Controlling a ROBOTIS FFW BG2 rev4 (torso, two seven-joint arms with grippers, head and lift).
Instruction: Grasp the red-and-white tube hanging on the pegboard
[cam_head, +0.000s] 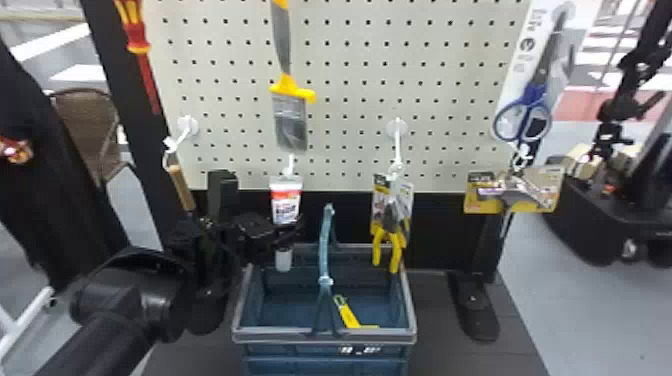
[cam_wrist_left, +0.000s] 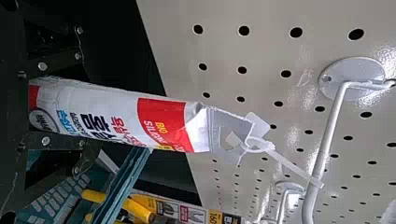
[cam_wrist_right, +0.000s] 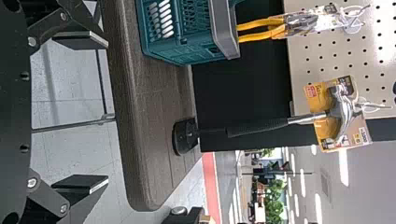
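My left arm (cam_head: 125, 310) holds my left gripper (cam_head: 280, 233) around the red-and-white tube (cam_wrist_left: 140, 123), which hangs zip-tied from its hook (cam_wrist_left: 327, 140). The gripper has closed. My right gripper (cam_wrist_right: 93, 112) is wide open.

The dark surface (cam_head: 440, 355) carries a blue basket (cam_head: 380, 334) near its middle. The butt of a black hammer handle (cam_head: 474, 310) hangs above the surface, right of the basket and apart from it.
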